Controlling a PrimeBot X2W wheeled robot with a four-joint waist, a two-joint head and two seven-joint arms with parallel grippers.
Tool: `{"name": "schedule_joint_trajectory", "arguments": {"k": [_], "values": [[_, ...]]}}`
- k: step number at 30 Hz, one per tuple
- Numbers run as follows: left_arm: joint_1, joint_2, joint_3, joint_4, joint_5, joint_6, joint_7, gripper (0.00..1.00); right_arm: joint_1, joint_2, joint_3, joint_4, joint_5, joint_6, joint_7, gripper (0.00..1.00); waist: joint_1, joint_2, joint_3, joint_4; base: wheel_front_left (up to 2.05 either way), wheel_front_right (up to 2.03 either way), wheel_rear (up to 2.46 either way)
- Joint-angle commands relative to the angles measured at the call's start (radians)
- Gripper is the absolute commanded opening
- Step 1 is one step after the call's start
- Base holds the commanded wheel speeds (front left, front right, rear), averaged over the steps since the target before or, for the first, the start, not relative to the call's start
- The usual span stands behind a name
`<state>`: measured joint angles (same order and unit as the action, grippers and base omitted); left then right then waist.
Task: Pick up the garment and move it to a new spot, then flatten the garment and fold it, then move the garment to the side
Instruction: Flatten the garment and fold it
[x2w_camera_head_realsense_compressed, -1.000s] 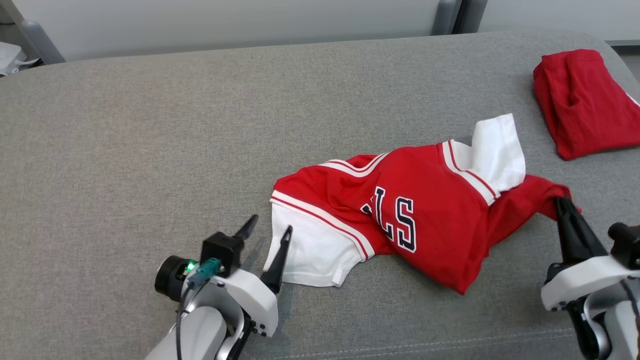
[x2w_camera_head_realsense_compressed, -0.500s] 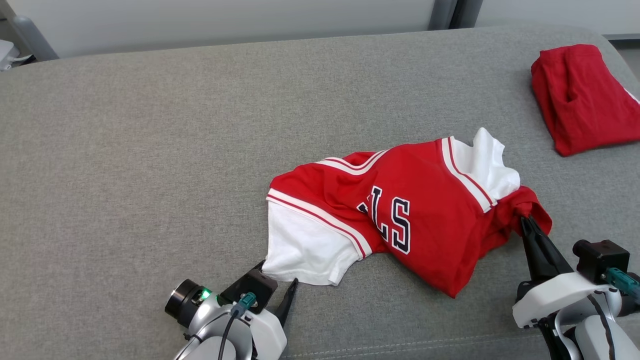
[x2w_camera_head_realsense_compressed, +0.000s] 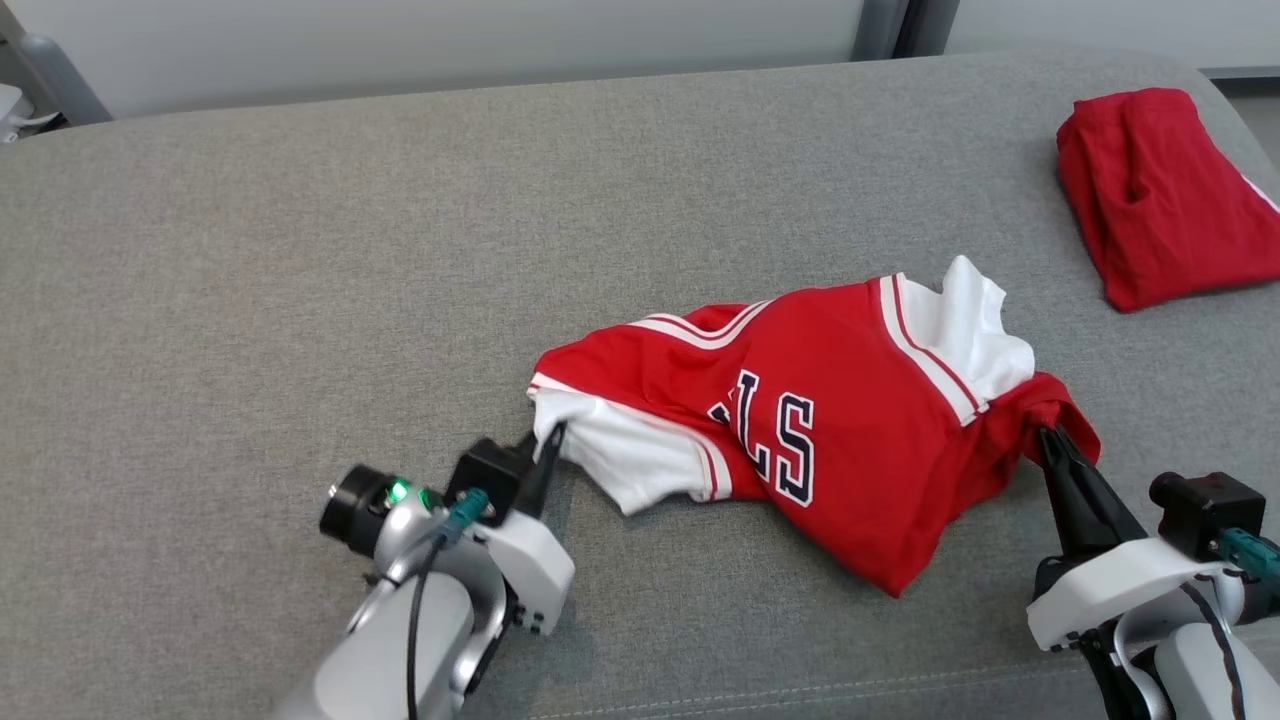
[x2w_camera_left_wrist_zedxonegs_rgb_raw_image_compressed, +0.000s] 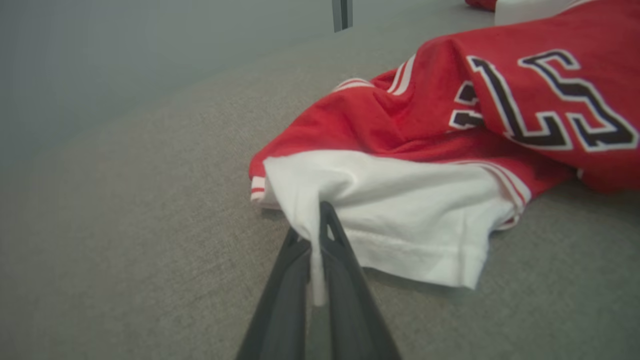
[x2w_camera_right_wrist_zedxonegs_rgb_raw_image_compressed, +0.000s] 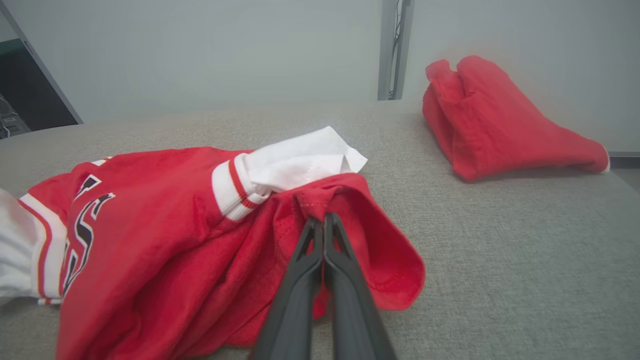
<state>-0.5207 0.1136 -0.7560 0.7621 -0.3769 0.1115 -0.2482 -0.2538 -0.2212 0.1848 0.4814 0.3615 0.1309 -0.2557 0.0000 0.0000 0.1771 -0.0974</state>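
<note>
Garment (x2w_camera_head_realsense_compressed: 830, 400), L jaws now pinching white sleeve (x2w_camera_head_realsense_compressed: 640, 458), R jaws clamped on red edge (x2w_camera_head_realsense_compressed: 1062, 418)

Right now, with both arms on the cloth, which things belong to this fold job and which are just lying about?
In the job:
- jersey, red and white, crumpled
- left gripper, jaws shut on its white sleeve
- right gripper, jaws shut on its red edge

Lying about:
- folded red garment, far right, apart from the jersey
</note>
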Motion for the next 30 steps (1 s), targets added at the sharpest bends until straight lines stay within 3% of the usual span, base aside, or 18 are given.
{"name": "schedule_joint_trajectory", "arguments": {"k": [1, 5, 9, 12, 15, 18, 26, 30], "values": [[-0.047, 0.031, 0.058, -0.067, 0.001, 0.018, -0.013, 0.00, -0.020, -0.022, 0.024, -0.029, 0.009, 0.000, -0.006, 0.00, 0.0000, 0.0000, -0.004, 0.004, 0.00, 0.00, 0.00], [-0.023, 0.112, 0.206, -0.387, 0.025, 0.052, -0.013, 0.00, -0.026, -0.059, 0.033, -0.054, 0.060, 0.000, 0.001, 0.00, 0.0000, 0.0000, -0.025, 0.025, 0.00, 0.00, 0.00], [0.017, 0.179, 0.306, -0.640, -0.031, 0.028, 0.014, 0.00, -0.002, -0.114, 0.052, -0.105, 0.144, 0.000, 0.116, 0.00, 0.0000, 0.0000, -0.051, 0.053, 0.00, 0.00, 0.00], [0.005, 0.232, 0.334, -0.674, -0.058, 0.015, 0.082, 0.00, 0.012, -0.145, 0.101, -0.108, 0.202, 0.000, 0.254, 0.00, 0.0000, 0.0000, -0.063, 0.057, 0.00, 0.00, 0.00], [-0.008, 0.236, 0.361, -0.690, -0.105, 0.010, 0.121, 0.00, -0.001, -0.161, 0.156, -0.123, 0.262, 0.000, 0.335, 0.00, 0.0000, 0.0000, -0.066, 0.047, 0.00, 0.00, 0.00], [-0.018, 0.247, 0.375, -0.723, -0.113, 0.016, 0.137, 0.00, -0.011, -0.177, 0.134, -0.165, 0.276, 0.000, 0.303, 0.00, 0.0000, 0.0000, -0.071, 0.039, 0.00, 0.00, 0.00], [-0.041, 0.298, 0.428, -0.822, -0.120, 0.022, 0.124, 0.00, -0.060, -0.206, 0.014, -0.298, 0.167, 0.000, 0.088, 0.00, 0.0000, 0.0000, -0.089, 0.010, 0.00, 0.00, 0.00], [-0.040, 0.304, 0.448, -0.808, -0.199, -0.012, 0.170, 0.00, -0.080, -0.218, 0.054, -0.302, 0.194, 0.000, 0.154, 0.00, 0.0000, 0.0000, -0.082, 0.012, 0.00, 0.00, 0.00]]}}
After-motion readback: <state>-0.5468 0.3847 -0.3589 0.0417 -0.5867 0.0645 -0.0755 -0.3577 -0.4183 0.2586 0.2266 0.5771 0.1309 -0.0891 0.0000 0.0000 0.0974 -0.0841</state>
